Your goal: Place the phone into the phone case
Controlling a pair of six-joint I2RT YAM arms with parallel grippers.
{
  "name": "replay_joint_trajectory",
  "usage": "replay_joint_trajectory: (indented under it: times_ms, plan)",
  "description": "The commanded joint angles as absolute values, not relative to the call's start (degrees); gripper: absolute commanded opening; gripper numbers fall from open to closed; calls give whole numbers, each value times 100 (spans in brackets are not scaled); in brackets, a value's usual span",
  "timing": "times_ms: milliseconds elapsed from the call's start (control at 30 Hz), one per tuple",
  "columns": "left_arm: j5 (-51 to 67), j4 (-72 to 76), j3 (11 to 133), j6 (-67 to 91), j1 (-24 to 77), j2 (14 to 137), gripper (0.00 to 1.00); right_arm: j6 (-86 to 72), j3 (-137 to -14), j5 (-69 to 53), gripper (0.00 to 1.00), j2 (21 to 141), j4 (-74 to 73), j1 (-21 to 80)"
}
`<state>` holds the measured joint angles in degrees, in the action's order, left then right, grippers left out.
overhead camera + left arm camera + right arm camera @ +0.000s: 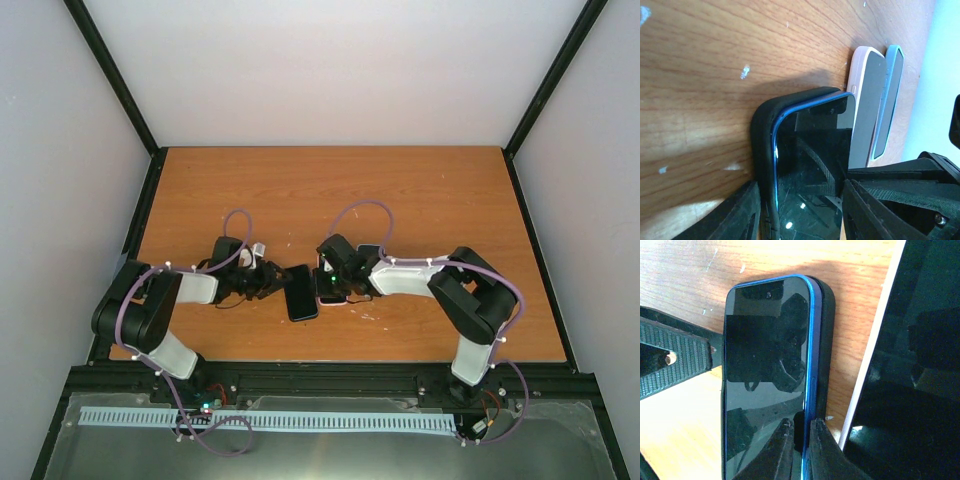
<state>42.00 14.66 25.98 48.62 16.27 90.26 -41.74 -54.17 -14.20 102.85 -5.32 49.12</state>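
- I have the blue-rimmed, dark-glass phone [302,293] lying screen-up toward the near edge of the orange wooden worktop [330,190], a little left of the middle. It rests in the black rubbery phone case [760,145].
- Step in hand, as I judge it: seating. The case wall wraps one corner and one long side, yet the blue rim shows above it, so the phone is not yet snapped home.
- Left gripper [802,202]: fingers part open at the left edge of phone and case, one finger [740,212] against the case's outer wall. Whether they push, I cannot tell.
- Right gripper [803,447]: fingers drawn almost together, tips set on the seam of blue rim and case, carrying nothing that I can see.
- Next move, I think: a firm push down along that raised rim while the left side braces the case against sliding — gently, with glass under the tips.
- Count: two arms and one black case. Three phones — this one, a pink-cased phone [867,100] just beside it, and a pale-blue-cased phone [891,95] beyond.
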Motion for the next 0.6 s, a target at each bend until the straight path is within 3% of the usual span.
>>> replay_joint_trajectory:
  times_ms: [0,233,567]
  plan:
    - [4237,1600,2482,5070,1963,9169,45,-4503,-5123,-2250,8,10371,657,5040]
    - [4249,1588,2389,5231,2013,9039,40,-4739,-4774,-2134,7,10391,907,5039]
    - [3507,483,2707,4901,2005,8547,48,-4624,-4777,-1578,30,10036,239,5034]
